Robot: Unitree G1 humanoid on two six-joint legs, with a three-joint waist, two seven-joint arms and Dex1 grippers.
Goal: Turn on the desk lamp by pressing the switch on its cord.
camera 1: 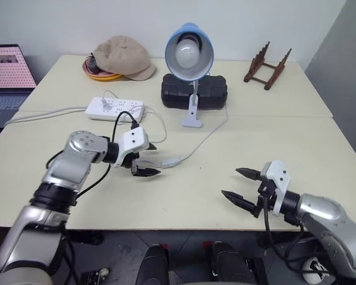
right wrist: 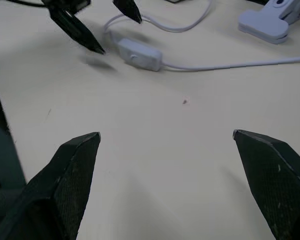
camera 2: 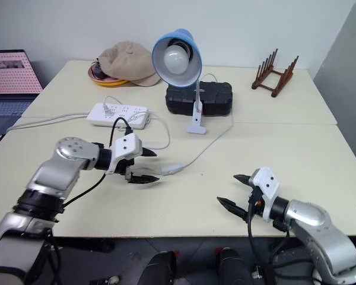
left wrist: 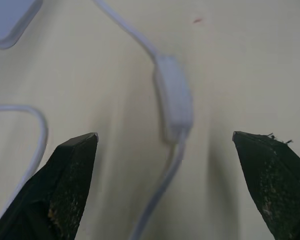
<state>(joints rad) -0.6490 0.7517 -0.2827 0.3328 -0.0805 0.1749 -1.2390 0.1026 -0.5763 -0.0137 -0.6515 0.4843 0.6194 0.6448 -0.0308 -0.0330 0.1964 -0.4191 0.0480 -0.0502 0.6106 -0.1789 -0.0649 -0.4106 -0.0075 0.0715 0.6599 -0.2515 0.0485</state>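
Fingers of the left gripper [camera 1: 143, 159] are standing wide apart just above the small elongated white plastic inline switch [camera 1: 168, 161], gripping nothing. That switch is lying near the middle of the cream desk [camera 1: 285, 136] on the thin white cord [camera 1: 206, 139] running to the light-blue-shaded desk lamp [camera 1: 189, 53], which is standing toward the far edge. Nearer the front edge, the right gripper [camera 1: 242, 187] is hovering, its fingers spread and empty.

Plain white wall [camera 1: 107, 18] behind; two cream rectangular tabletops [camera 1: 320, 148] butted together; grey panel [camera 1: 344, 71] at right; dark floor [camera 1: 184, 237] below.
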